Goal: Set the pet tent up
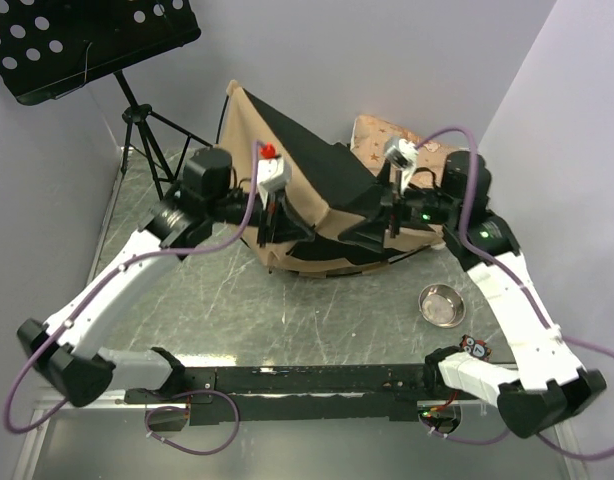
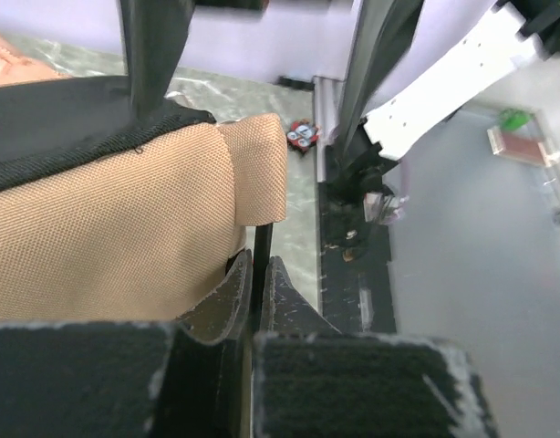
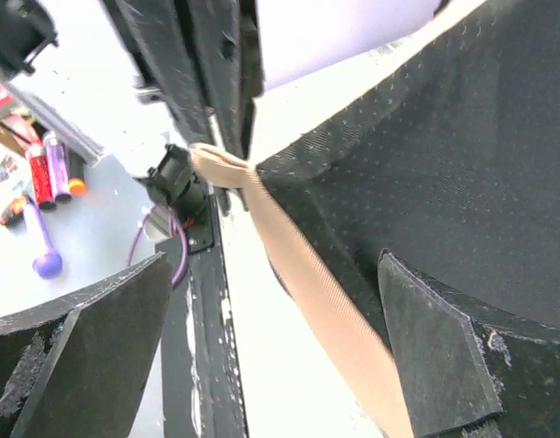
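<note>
On the worktop (image 1: 287, 310) the pet tent (image 1: 317, 170) lies slumped and tilted, not standing up; tan fabric with a big black panel facing up, peak leaning toward the back left; both arms reach in to it, close together near the middle of its front.

Near the middle of the tent's front, the left pincer (image 2: 260, 283) is clenched on the tent; fingers pressed nearly together on a thin black edge piece just under the tan fabric; a curled black flap sits against the left finger.

Also near the middle of the tent's front, the right pincer (image 3: 275, 265) is released; fingers (image 3: 88, 347) spread wide apart, nothing gripped; a tan strap (image 3: 307, 283) of the tent runs through the gap between them, and black tent fabric lies against the right finger.

Behind the tent on the right, a pinkish cushion (image 1: 382, 135) touches it; in front of the tent to the right, a small steel bowl (image 1: 442, 304) sits apart from it; behind the tent to the left, a black music stand (image 1: 87, 40).
</note>
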Action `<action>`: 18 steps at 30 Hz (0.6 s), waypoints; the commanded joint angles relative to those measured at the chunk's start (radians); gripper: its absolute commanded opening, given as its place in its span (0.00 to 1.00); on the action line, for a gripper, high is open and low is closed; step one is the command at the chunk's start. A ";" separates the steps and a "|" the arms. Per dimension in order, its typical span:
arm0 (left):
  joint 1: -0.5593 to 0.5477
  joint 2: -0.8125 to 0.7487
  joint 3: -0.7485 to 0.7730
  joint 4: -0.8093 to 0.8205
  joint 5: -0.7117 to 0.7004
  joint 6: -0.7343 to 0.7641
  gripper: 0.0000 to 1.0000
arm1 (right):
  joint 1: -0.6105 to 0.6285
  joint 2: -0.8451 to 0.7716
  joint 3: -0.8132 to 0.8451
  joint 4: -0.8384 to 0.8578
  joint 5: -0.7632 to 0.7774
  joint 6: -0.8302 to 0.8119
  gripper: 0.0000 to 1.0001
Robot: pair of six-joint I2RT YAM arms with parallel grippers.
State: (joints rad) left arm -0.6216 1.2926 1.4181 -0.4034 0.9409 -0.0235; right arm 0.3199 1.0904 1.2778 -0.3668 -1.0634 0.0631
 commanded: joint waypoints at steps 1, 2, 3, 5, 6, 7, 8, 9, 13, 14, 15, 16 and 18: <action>-0.030 -0.094 -0.116 0.132 -0.111 0.119 0.01 | -0.033 -0.063 0.071 -0.182 -0.061 -0.164 1.00; -0.030 -0.110 -0.137 0.165 -0.125 0.102 0.01 | -0.035 -0.073 0.071 -0.188 -0.053 -0.175 1.00; -0.030 -0.114 -0.146 0.196 -0.146 0.077 0.01 | -0.036 -0.084 0.069 -0.185 -0.043 -0.181 1.00; -0.032 -0.104 -0.133 0.242 -0.160 0.031 0.01 | -0.035 -0.113 0.052 -0.143 -0.024 -0.163 1.00; -0.032 -0.093 -0.117 0.254 -0.154 -0.014 0.01 | -0.033 -0.128 0.040 -0.117 -0.011 -0.151 0.99; -0.032 -0.079 -0.099 0.267 -0.146 -0.036 0.01 | -0.028 -0.138 0.034 -0.098 0.006 -0.141 0.98; -0.030 -0.067 -0.082 0.279 -0.133 -0.061 0.01 | -0.025 -0.144 0.034 -0.089 0.028 -0.132 0.97; -0.033 -0.053 -0.062 0.287 -0.126 -0.076 0.01 | -0.021 -0.147 0.041 -0.084 0.045 -0.134 0.96; -0.038 -0.015 -0.010 0.304 -0.119 -0.114 0.01 | -0.004 -0.153 0.074 -0.142 0.111 -0.265 0.90; -0.040 -0.012 -0.005 0.320 -0.128 -0.139 0.01 | 0.005 -0.156 0.077 -0.165 0.124 -0.304 0.88; -0.040 -0.004 0.001 0.345 -0.142 -0.168 0.01 | 0.017 -0.161 0.074 -0.193 0.147 -0.333 0.85; -0.040 -0.003 0.005 0.366 -0.161 -0.193 0.01 | 0.030 -0.171 0.062 -0.199 0.163 -0.348 0.84; -0.038 0.004 0.007 0.435 -0.197 -0.278 0.01 | 0.056 -0.196 0.014 -0.178 0.181 -0.332 0.80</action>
State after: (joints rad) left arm -0.6563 1.2934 1.3708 -0.1417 0.8139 -0.1490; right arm 0.3317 0.9386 1.3106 -0.5335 -0.9531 -0.1886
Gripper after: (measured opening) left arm 0.036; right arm 0.829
